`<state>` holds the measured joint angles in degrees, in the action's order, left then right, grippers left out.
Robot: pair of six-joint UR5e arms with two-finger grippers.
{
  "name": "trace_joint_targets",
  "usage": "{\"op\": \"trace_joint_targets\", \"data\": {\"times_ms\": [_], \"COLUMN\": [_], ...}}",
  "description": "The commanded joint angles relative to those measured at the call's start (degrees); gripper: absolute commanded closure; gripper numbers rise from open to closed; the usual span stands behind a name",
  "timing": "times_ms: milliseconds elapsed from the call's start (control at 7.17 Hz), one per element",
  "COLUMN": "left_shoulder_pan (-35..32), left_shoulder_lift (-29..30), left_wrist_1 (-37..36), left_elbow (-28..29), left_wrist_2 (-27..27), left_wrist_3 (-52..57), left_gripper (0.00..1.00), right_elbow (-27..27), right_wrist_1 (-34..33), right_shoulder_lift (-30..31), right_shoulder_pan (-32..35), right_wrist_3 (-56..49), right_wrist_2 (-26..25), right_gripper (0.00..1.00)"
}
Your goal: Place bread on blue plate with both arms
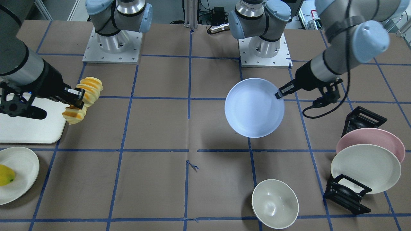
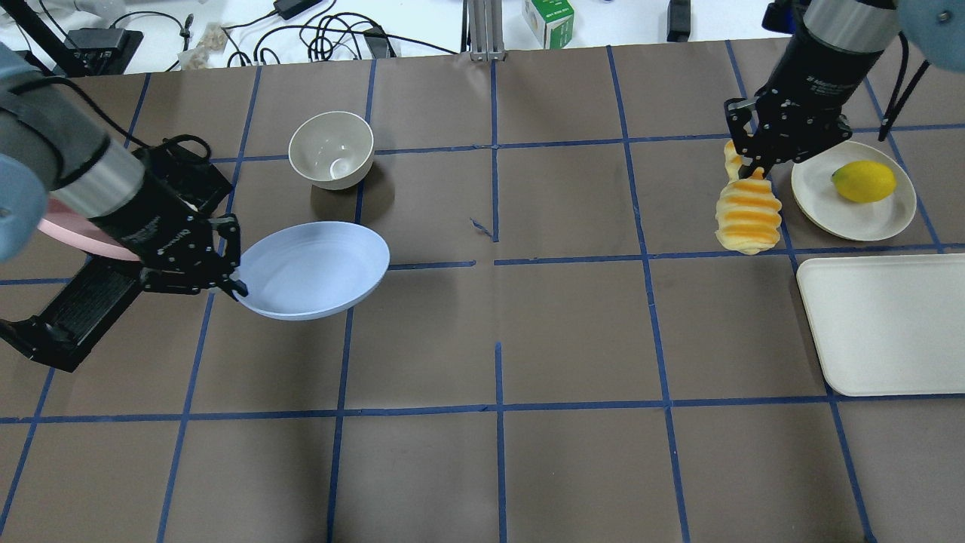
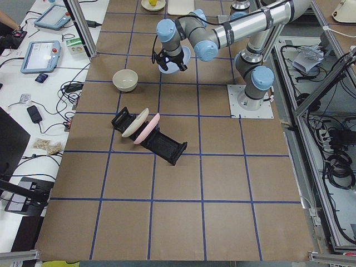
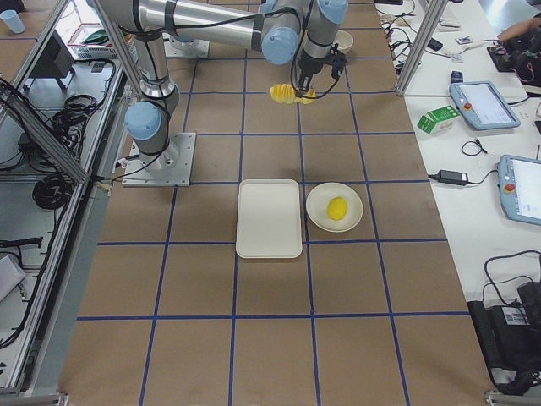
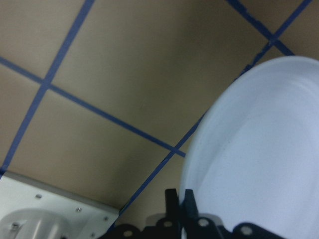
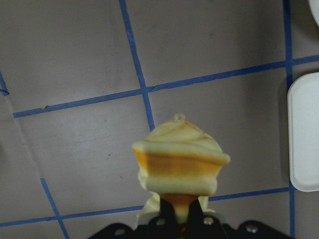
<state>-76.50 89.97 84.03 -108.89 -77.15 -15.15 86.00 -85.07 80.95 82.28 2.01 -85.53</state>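
My left gripper [image 2: 230, 280] is shut on the rim of the blue plate [image 2: 313, 269] and holds it tilted above the table on my left side. It also shows in the front view, where the left gripper [image 1: 278, 94] pinches the plate [image 1: 254, 107], and in the left wrist view [image 5: 264, 159]. My right gripper [image 2: 750, 173] is shut on the bread [image 2: 746, 215], a ribbed golden loaf that hangs in the air over the table. In the front view the right gripper [image 1: 77, 102] pinches the bread [image 1: 84, 98] at its middle. The bread shows at the bottom centre of the right wrist view [image 6: 179, 164].
A cream bowl [image 2: 332, 149] stands at the far left centre. A black rack [image 1: 348, 192] holds a pink plate [image 1: 369, 139] and a cream plate [image 1: 366, 168]. A white tray [image 2: 889, 324] and a small plate [image 2: 852, 204] with a yellow fruit [image 2: 864, 181] lie on my right.
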Motion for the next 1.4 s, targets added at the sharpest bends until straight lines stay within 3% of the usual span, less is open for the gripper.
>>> {"op": "trace_joint_targets", "data": {"times_ms": [0,279,977,1116,1256], "left_shoulder_pan": [-10.38,-18.12,-23.17,-23.17,-21.78], "left_shoulder_lift": [3.86,11.76,19.53,19.45,17.62], "left_wrist_1": [-19.17,-31.77,-39.38,-39.55,-39.64], "left_elbow": [-6.14,-6.42,-6.34,-6.07,-5.03], "left_wrist_2": [5.85,7.53,4.20,4.29,3.25], "left_wrist_3": [-6.89,-11.29,-11.48,-12.09,-10.70], "left_gripper": [1.00,1.00,1.00,0.16,0.00], "right_elbow": [0.40,0.49,0.58,0.58,0.66], "right_wrist_1": [-2.80,-3.52,-11.94,-13.09,-14.67], "right_shoulder_lift": [-0.53,-1.23,-6.06,-7.37,-8.52], "right_shoulder_pan": [4.72,5.08,11.75,13.33,14.65], "right_wrist_3": [1.68,1.59,1.68,1.68,1.68], "right_wrist_2": [0.19,2.19,2.56,2.56,2.65], "right_gripper": [1.00,1.00,1.00,1.00,1.00]}}
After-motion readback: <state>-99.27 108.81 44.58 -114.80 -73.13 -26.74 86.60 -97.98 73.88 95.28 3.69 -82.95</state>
